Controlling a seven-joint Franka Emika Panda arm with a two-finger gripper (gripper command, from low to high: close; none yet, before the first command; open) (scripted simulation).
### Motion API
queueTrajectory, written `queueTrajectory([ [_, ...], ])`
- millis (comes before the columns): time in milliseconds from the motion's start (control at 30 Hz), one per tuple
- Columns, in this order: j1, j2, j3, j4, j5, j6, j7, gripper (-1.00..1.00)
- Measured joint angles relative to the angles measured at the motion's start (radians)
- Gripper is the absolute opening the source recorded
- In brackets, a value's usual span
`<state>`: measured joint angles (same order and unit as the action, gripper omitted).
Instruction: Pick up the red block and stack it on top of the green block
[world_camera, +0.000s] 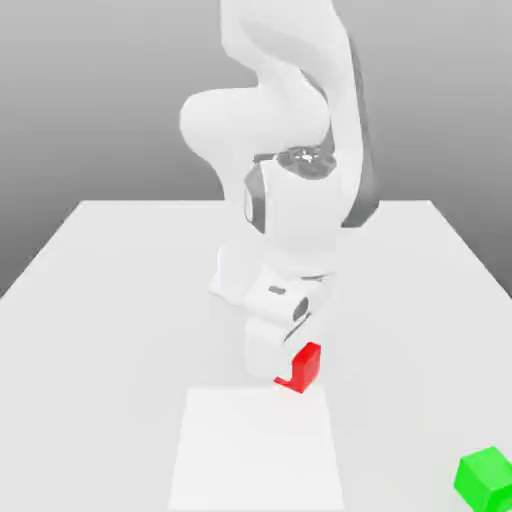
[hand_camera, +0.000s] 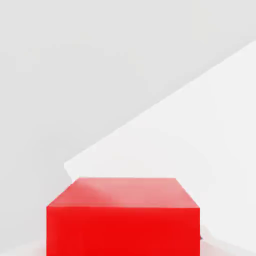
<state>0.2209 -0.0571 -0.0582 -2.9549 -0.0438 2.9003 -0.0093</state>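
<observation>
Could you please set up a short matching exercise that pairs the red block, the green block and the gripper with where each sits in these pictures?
Things:
1. red block
2. green block
3. gripper

Places or states:
A. near the bottom corner on the exterior view's right, standing alone on the table
B. shut on a block, low over the table
C. under the robot's hand, at the far edge of the pale square patch

Pairs: 1-C, 2-A, 3-B
</observation>
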Motion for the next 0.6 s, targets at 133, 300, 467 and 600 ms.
queueTrajectory([
  [133, 0.006, -0.072, -0.005, -0.018, 0.01, -0.057, -0.012, -1.0],
  [300, 0.092, -0.021, 0.024, 0.114, 0.158, -0.132, -0.07, -1.0],
  [467, 0.164, 0.067, 0.054, 0.28, 0.218, -0.209, -0.063, -1.0],
  [600, 0.195, 0.142, 0.068, 0.411, 0.201, -0.266, -0.014, -1.0],
])
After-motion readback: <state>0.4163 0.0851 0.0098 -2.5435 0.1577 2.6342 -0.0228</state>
